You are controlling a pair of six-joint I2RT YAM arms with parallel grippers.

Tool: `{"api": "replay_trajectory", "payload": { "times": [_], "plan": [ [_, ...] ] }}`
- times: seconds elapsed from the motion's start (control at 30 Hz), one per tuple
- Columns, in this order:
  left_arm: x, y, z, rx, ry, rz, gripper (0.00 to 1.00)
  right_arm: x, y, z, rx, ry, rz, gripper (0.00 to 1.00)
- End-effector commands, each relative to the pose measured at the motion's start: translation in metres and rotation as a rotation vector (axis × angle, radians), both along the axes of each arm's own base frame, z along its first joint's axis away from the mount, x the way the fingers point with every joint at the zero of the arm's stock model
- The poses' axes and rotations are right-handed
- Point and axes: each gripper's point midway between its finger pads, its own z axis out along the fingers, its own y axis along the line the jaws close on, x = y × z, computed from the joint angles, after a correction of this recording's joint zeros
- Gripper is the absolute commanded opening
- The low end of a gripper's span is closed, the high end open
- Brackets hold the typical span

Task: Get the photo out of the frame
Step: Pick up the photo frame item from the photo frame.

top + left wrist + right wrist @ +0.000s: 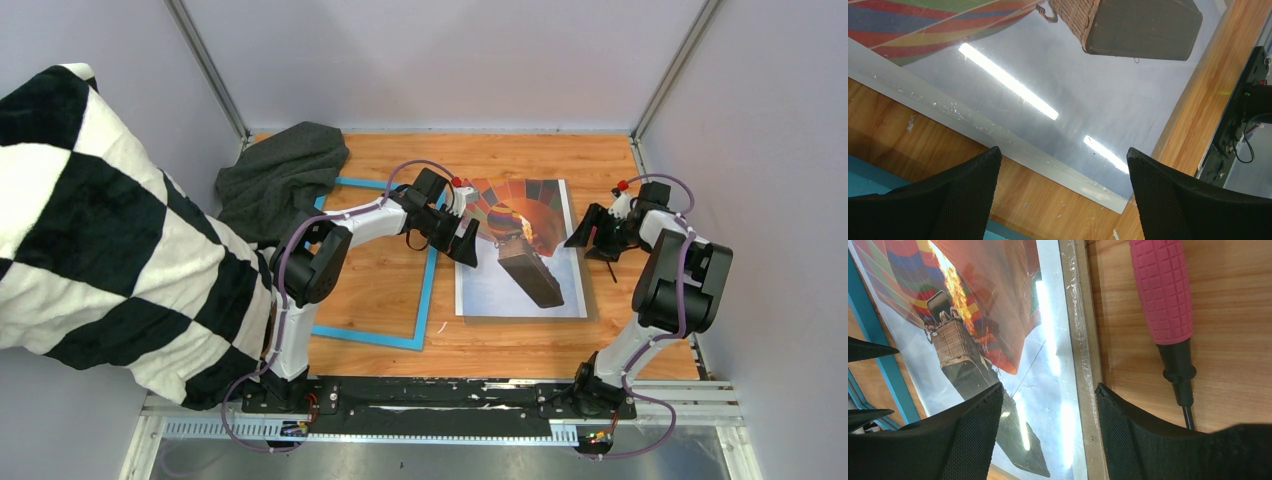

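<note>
The photo [520, 270], a hot-air balloon print under a shiny clear sheet, lies flat on the wooden table, right of the frame [428, 290]. The blue frame lies flat with bare table showing inside it. My left gripper [465, 245] hangs open above the photo's left edge [1013, 145], nothing between its fingers; a strip of the frame [863, 181] shows by the left finger. My right gripper [585, 232] is open over the photo's right edge [1058, 365], straddling the brown border [1087, 370], holding nothing. The frame [879, 342] lies beyond.
A pink-handled screwdriver [1162, 290] lies on the table just right of the photo. A grey cloth [285, 175] is bunched at the back left, over the frame's far corner. A black-and-white checked fabric [90, 230] fills the left side. Enclosure walls surround the table.
</note>
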Motion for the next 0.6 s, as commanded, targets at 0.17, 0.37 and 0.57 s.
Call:
{"api": "replay_trajectory", "payload": {
  "times": [0.17,0.37,0.57],
  "plan": [
    [-0.002,-0.008,0.002,-0.023,0.003,-0.018,0.95,-0.002,0.011,-0.005,0.036,0.034,0.044,0.68],
    [-0.002,-0.008,0.002,-0.024,0.006,-0.02,0.95,-0.002,0.016,-0.005,0.07,0.039,0.056,0.68],
    [-0.004,-0.004,0.0,-0.011,0.001,-0.027,0.95,-0.007,0.019,0.004,0.098,0.065,0.113,0.69]
  ]
}}
